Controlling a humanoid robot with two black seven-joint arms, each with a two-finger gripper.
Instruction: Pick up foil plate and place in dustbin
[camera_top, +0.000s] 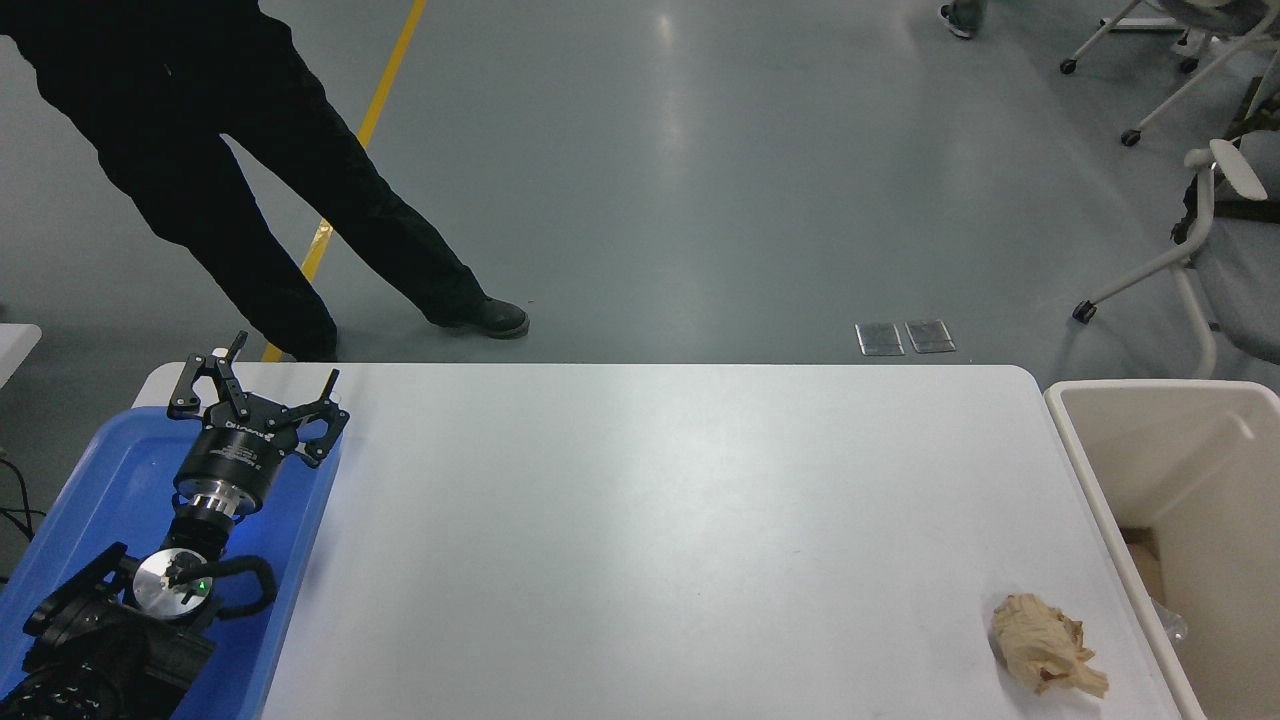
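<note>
The cream-beige dustbin stands against the table's right edge. The foil plate is not plainly visible. Only a small shiny scrap shows low inside the bin by its left wall, and I cannot tell if it is part of the plate. My left gripper is parked at the lower left over the blue tray, open and empty. My right arm and gripper are out of view.
A crumpled tan paper wad lies on the white table near its front right corner, close to the bin. A person in black trousers stands beyond the far left corner. An office chair stands at the right.
</note>
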